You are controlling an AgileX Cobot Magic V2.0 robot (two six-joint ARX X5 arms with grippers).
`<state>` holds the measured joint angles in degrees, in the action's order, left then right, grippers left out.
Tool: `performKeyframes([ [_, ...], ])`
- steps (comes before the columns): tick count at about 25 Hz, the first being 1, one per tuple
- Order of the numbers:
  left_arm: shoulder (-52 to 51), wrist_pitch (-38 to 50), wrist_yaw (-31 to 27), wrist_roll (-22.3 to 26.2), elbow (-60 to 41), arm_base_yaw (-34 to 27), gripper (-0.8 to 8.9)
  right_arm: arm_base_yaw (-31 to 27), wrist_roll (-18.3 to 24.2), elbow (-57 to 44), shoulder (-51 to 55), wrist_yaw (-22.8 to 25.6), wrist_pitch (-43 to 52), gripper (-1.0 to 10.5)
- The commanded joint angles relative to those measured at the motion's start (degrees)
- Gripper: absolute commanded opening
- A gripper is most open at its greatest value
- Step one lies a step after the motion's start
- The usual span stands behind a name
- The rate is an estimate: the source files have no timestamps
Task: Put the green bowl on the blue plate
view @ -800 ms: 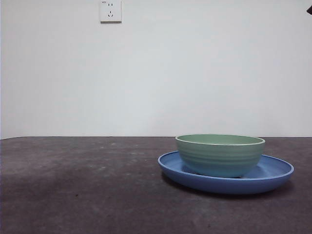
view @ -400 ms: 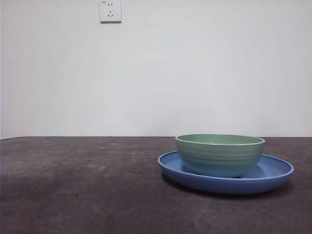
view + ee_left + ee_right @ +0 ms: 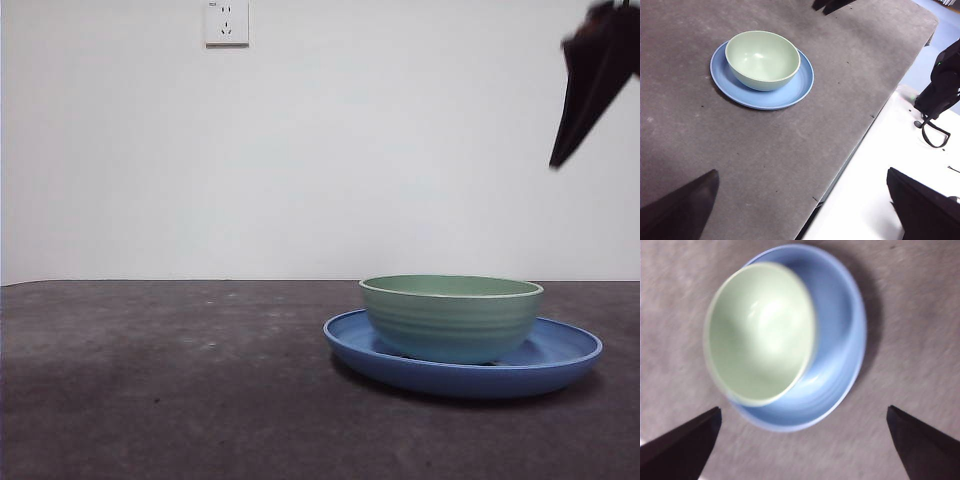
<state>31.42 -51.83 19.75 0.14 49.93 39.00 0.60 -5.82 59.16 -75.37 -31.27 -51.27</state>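
Overhead, right gripper [image 3: 800, 440] agape, empty.

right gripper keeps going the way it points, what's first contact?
Probably the green bowl on the blue plate: the open right gripper looks down on both, empty. The blurred picture leaves depth unclear.

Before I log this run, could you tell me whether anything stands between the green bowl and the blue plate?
Nothing visible does: the green bowl already sits on the blue plate, and the open right gripper is above them, holding nothing.
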Motion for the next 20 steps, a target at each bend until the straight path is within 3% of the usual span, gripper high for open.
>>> performKeyframes([
  [1,0.11,0.59,0.26,0.48,0.37,0.28,5.63,-0.94,0.74,1.05,-4.59,0.09,2.62,5.8],
  [14,0.11,0.59,0.26,0.48,0.37,0.28,5.63,-1.05,3.54,1.05,-20.06,-0.31,10.78,2.7],
  [20,0.11,0.59,0.26,0.48,0.37,0.28,5.63,-0.96,3.82,1.05,-24.33,-2.95,13.27,2.0],
])
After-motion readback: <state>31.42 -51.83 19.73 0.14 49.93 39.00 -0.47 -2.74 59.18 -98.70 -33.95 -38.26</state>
